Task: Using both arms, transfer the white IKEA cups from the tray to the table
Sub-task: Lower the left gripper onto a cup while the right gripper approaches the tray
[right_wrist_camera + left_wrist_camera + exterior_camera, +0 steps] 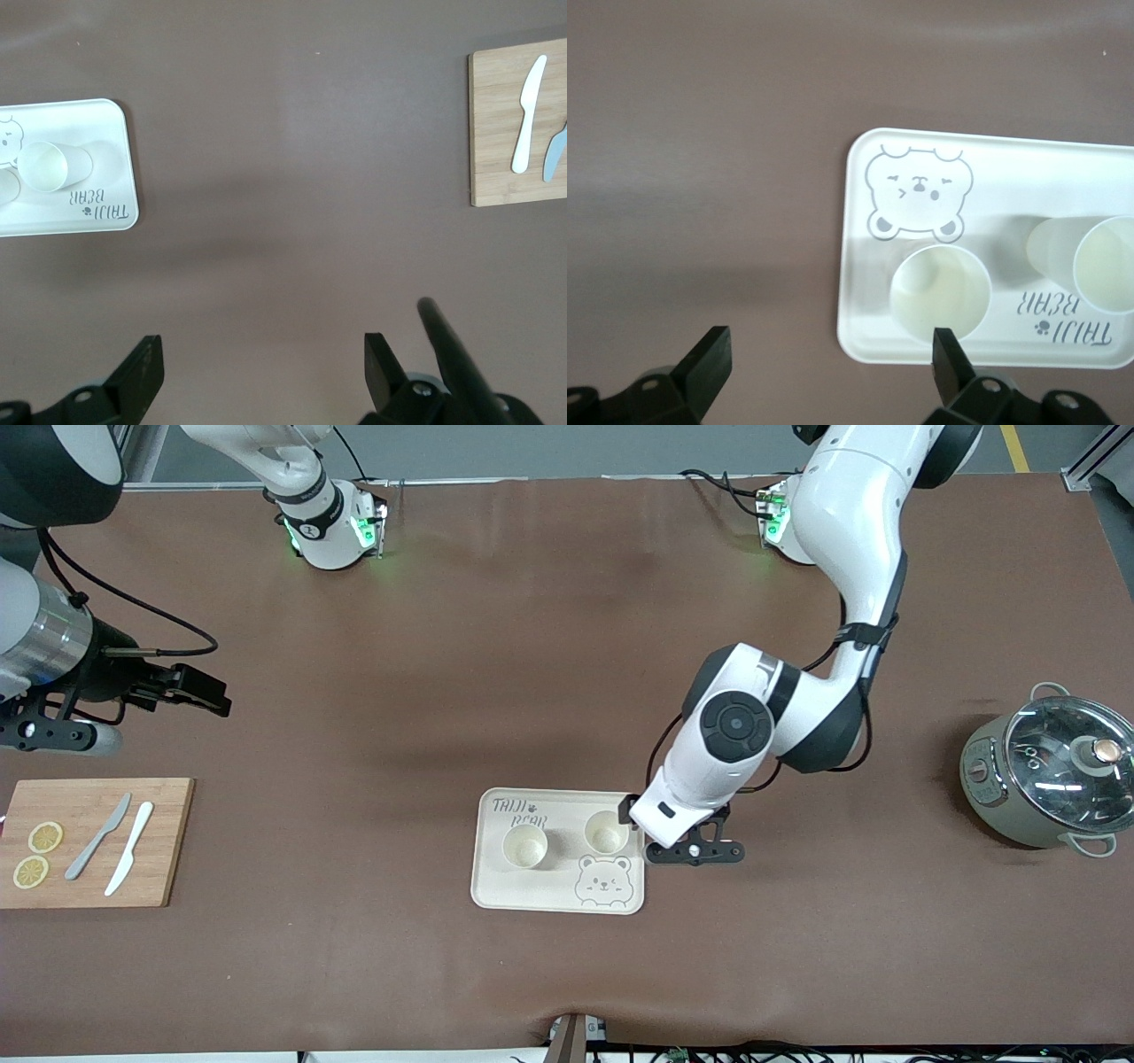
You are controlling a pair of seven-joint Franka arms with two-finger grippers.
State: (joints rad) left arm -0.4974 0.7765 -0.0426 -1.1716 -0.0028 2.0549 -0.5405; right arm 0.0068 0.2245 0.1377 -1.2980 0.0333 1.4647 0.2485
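Two white cups stand upright on the bear-printed tray (558, 895): one (524, 846) toward the right arm's end, one (607, 833) toward the left arm's end. My left gripper (642, 819) hangs open and empty over the tray's edge beside the second cup. In the left wrist view its open gripper (830, 359) has one fingertip (946, 347) over that cup's (939, 297) rim; the other cup (1103, 263) and the tray (859, 266) also show. My right gripper (208, 695) is open and empty over bare table, away from the tray. In the right wrist view (263, 363) it is over bare table; a cup (44, 166) shows on the tray (97, 212).
A wooden cutting board (164, 841) with two lemon slices (37, 855), a grey knife (97, 837) and a white knife (129, 848) lies at the right arm's end. A green pot with a glass lid (1054, 775) stands at the left arm's end.
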